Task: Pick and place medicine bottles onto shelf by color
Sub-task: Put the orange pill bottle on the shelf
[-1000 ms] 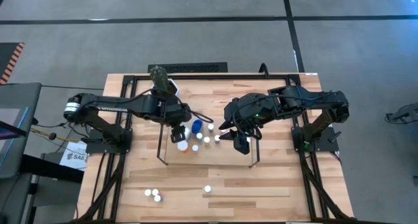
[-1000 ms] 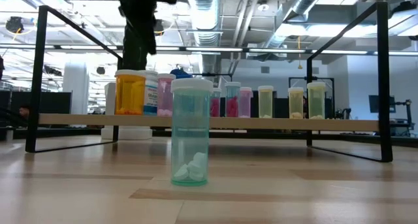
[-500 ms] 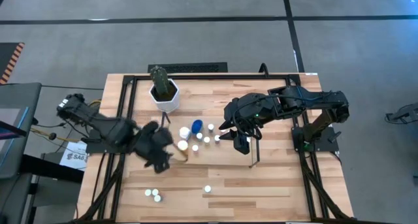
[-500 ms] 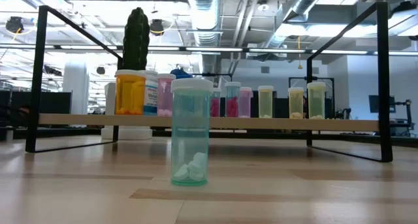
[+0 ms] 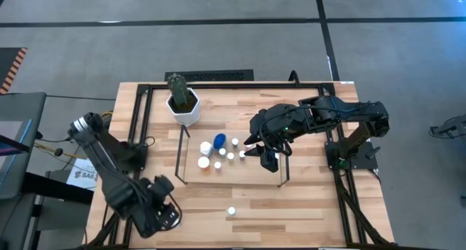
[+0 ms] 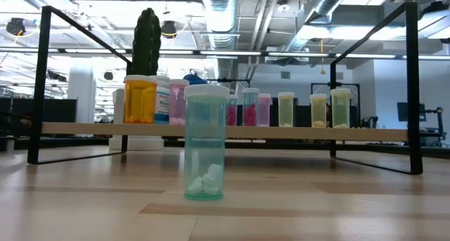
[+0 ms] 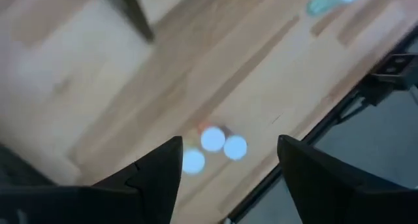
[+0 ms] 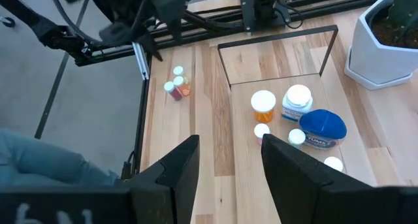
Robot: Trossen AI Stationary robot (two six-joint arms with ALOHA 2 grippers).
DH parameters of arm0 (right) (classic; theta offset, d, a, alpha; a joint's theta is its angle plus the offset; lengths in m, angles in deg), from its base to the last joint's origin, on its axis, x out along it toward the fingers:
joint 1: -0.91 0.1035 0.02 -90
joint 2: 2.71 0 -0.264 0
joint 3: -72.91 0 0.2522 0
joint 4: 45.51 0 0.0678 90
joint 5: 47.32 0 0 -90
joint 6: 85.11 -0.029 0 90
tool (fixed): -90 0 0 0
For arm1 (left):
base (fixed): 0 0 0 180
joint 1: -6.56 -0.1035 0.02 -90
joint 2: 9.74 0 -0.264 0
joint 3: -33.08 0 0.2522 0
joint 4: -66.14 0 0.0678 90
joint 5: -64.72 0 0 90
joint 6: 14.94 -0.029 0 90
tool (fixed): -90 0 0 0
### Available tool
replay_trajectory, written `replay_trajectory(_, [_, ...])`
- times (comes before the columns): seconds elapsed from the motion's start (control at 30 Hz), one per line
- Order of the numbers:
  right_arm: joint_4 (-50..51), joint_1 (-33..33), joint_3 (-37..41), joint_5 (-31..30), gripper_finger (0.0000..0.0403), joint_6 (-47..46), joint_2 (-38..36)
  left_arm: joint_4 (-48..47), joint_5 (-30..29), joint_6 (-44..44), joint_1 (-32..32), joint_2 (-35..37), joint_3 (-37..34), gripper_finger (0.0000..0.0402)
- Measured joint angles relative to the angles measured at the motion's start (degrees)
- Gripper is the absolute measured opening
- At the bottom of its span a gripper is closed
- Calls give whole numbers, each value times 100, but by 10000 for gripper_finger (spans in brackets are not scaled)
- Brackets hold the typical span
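Note:
Several medicine bottles stand on the low wooden shelf: an orange one, a white one, a blue-capped one and small white-capped ones. In the low view they line the shelf. My left gripper is open above three white-capped bottles near the table's near left edge; it hides them in the high view. A teal bottle stands alone on the table. My right gripper is open and empty over the shelf's right end.
A white hexagonal pot with a cactus stands behind the shelf's left end. The shelf's dark-framed end panels rise at both short ends. The table's black frame runs along its edges. Bare wood lies near the teal bottle.
My left arm has swung away from the shelf's left end, toward the table's near left corner, and now hangs over the three bottles there. It has left the low view, which shows the cactus again. My right arm has kept still.

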Motion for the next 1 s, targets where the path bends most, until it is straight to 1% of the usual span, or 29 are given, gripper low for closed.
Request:
replay_trajectory(0.07, [0, -1, -1, 0, 186, 0, 0, 48, 207, 449, 77, -192, 0, 240])
replay_trajectory(0.13, [0, -1, 1, 2, 186, 0, 0, 259, 387, 684, 90, -380, -2, 246])
replay_trajectory(0.2, [0, -2, 1, 2, 186, 0, 0, 595, 548, 747, 120, -520, -2, 252])
replay_trajectory(0.3, [0, 1, 1, 1, 186, 0, 0, 812, 616, 770, 170, -629, -2, 256])
replay_trajectory(0.37, [0, 1, -1, 0, 186, 0, 0, 757, 597, 480, 256, -670, -4, 256])
replay_trajectory(0.57, [0, 1, -1, 2, 186, 0, -2, 429, 583, -1310, 459, -769, -7, 252])
replay_trajectory(0.67, [1, 1, 1, 1, 186, 0, -1, 120, 565, -1934, 524, -867, -16, 252])
replay_trajectory(0.73, [0, 1, 1, 2, 186, 0, -2, -11, 583, -2143, 543, -898, -79, 252])
replay_trajectory(0.87, [-2, 1, 1, 2, 186, 0, -2, 150, 742, -2376, 588, -945, -402, 260])
replay_trajectory(1.0, [-1, 0, 1, 1, 186, 0, -2, 205, 633, -2659, 700, -937, -556, 269])
